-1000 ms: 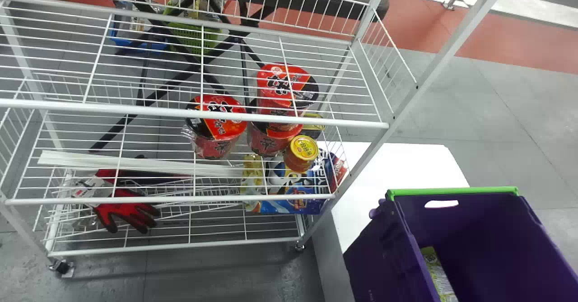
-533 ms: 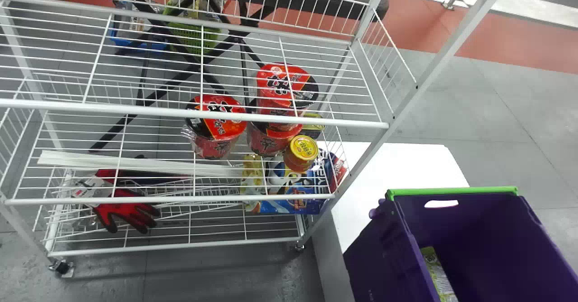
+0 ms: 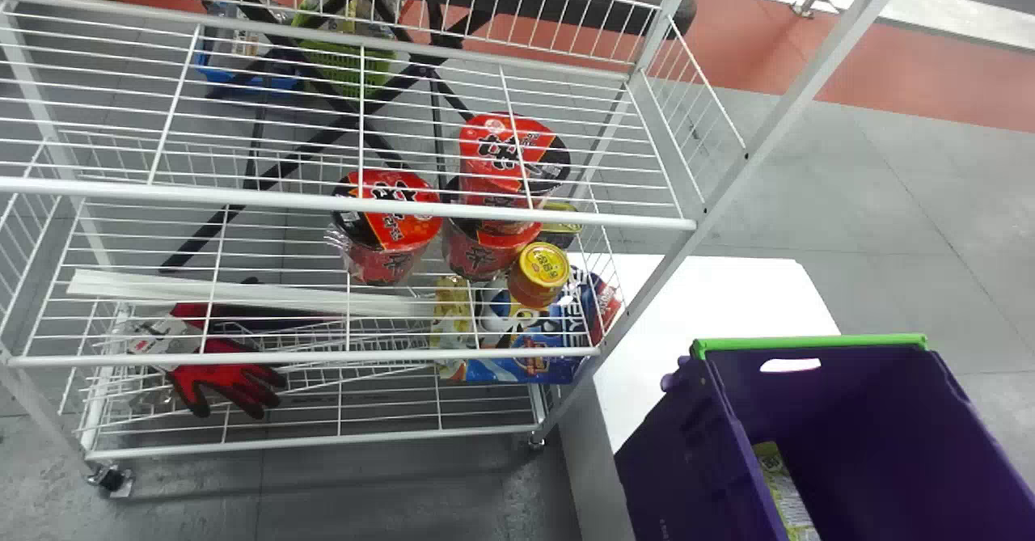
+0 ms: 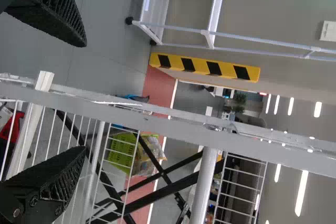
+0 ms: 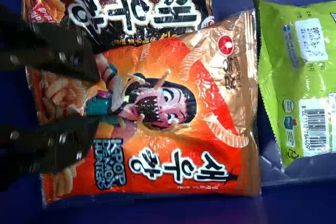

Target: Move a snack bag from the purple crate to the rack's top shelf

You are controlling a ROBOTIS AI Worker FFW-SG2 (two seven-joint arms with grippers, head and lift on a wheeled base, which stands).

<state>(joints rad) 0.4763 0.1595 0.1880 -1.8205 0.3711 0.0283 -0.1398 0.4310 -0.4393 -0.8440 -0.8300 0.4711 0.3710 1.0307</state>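
While left claw [image 4: 84,97] and right claw [image 5: 98,98] gape, bare crate [image 3: 873,399] edges the orange bag [image 5: 210,156].

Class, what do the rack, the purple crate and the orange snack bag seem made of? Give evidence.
Rack: probably metal, smooth white coating; thin, straight wires.
Purple crate: likely rigid plastic, fairly matte; solid walls with a cut-out handle.
Orange snack bag: printed film, glossy, perhaps foil-lined; creases along its edge.
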